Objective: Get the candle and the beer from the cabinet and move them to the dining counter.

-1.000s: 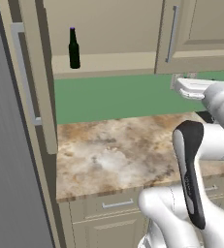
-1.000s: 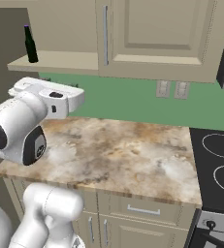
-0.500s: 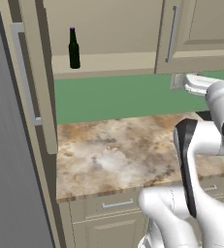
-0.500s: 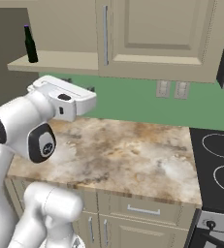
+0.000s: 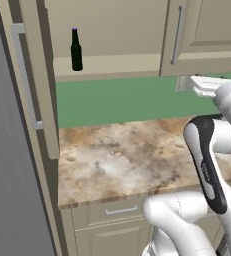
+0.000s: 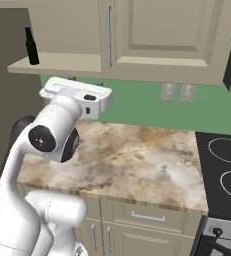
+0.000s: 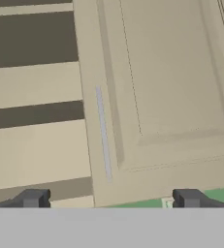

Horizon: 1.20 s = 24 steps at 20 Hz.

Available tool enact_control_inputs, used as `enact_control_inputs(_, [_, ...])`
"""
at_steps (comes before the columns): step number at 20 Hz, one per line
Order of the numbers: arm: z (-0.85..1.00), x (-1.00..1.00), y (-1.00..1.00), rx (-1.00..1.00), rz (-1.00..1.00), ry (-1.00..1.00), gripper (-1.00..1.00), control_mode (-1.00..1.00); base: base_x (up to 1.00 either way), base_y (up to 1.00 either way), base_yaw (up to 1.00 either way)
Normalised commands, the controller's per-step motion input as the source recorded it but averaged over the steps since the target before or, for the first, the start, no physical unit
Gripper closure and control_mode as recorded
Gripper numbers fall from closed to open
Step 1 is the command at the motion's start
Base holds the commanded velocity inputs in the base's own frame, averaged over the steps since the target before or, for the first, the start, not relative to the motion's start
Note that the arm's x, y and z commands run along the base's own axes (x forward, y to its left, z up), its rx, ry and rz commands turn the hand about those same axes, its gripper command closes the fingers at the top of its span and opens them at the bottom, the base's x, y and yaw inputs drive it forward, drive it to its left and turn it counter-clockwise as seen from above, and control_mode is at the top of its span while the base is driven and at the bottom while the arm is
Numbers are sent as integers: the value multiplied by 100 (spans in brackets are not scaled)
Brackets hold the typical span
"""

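The beer (image 6: 31,45) is standing upright on the open shelf of the cabinet (image 6: 157,37), at the far left, beside a closed door with a silver handle (image 6: 108,33). The white arm (image 6: 57,137) is rising from the lower left, its hand lying level under the shelf, over the stone worktop (image 6: 132,165). A stove (image 6: 222,172) is sitting at the right.

Beer (image 5: 76,50): dark glossy glass, purple cap. Cabinet (image 6: 162,40): matt beige painted panels, smooth; bar handle (image 6: 108,29) brushed silver metal. Surface (image 6: 132,162): polished marbled brown-cream stone. Wall (image 5: 117,100): flat matt green. Arm (image 6: 52,145): glossy white plastic, dark joints.
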Motion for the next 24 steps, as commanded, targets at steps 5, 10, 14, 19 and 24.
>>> enact_control_inputs(5, [0,30,-17,-1,7,-3,-100,-100,0,0,0])
enact_control_inputs(10, [0,25,0,-2,-6,0,-100,-100,0,0,0])
enact_control_inputs(14, [0,37,16,-1,-4,-1,-100,-100,0,0,0])
enact_control_inputs(19, [0,46,34,-1,0,0,-100,-100,0,0,0])
enact_control_inputs(24, [0,49,16,0,6,-4,-100,-100,0,0,0])
